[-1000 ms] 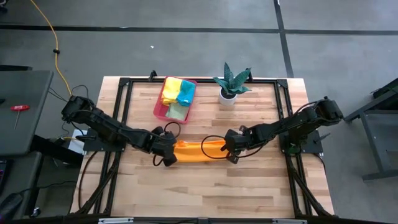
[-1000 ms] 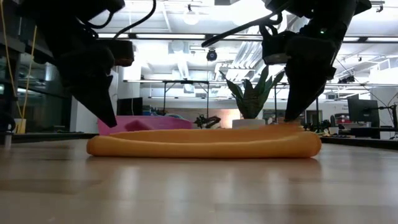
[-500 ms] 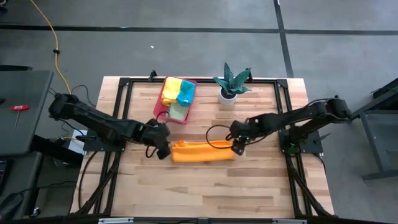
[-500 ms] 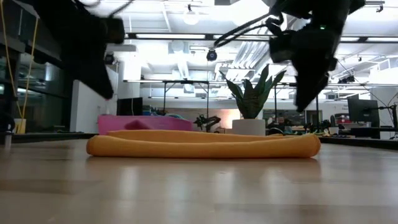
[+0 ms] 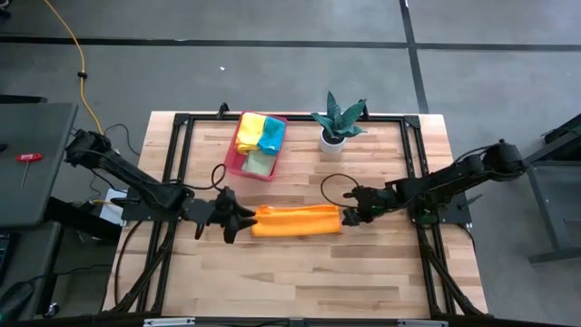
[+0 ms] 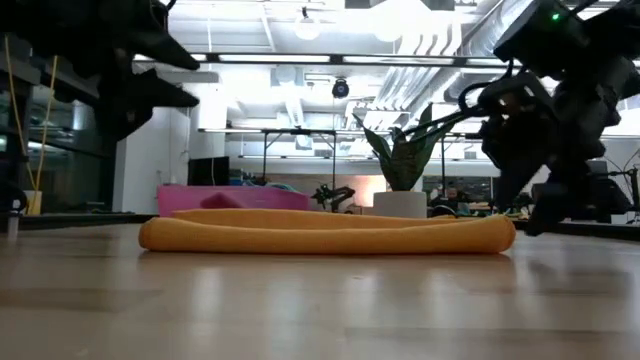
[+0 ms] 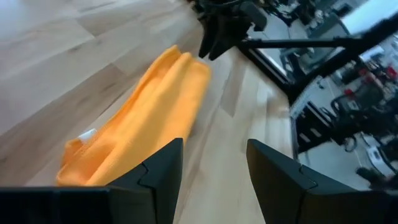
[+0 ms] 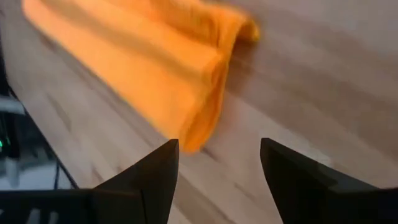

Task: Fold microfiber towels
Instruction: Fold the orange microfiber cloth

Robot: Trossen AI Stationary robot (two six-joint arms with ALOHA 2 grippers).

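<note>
An orange microfiber towel point(image 5: 295, 221) lies on the table as a long folded strip, flat on the wood point(image 6: 330, 233). My left gripper point(image 5: 241, 222) stands open just off its left end, with the towel point(image 7: 143, 124) ahead of its fingers and nothing between them. My right gripper point(image 5: 349, 218) stands open just off the towel's right end point(image 8: 211, 93) and is also empty. More towels, yellow, teal and light green point(image 5: 260, 136), lie in the pink tray point(image 5: 231, 159) at the far side.
A potted plant point(image 5: 336, 123) stands at the far side, right of the tray. A black frame point(image 5: 182, 123) runs around the table top. Bare wood lies between the towel and the near edge point(image 5: 300, 282).
Both grippers have come off the orange towel's ends and drawn apart, the left toward the table's left edge, the right toward the right edge, the left rising and the right sinking slightly. Both have tipped toward level. The towel has settled flat as a folded strip and stays in place.
</note>
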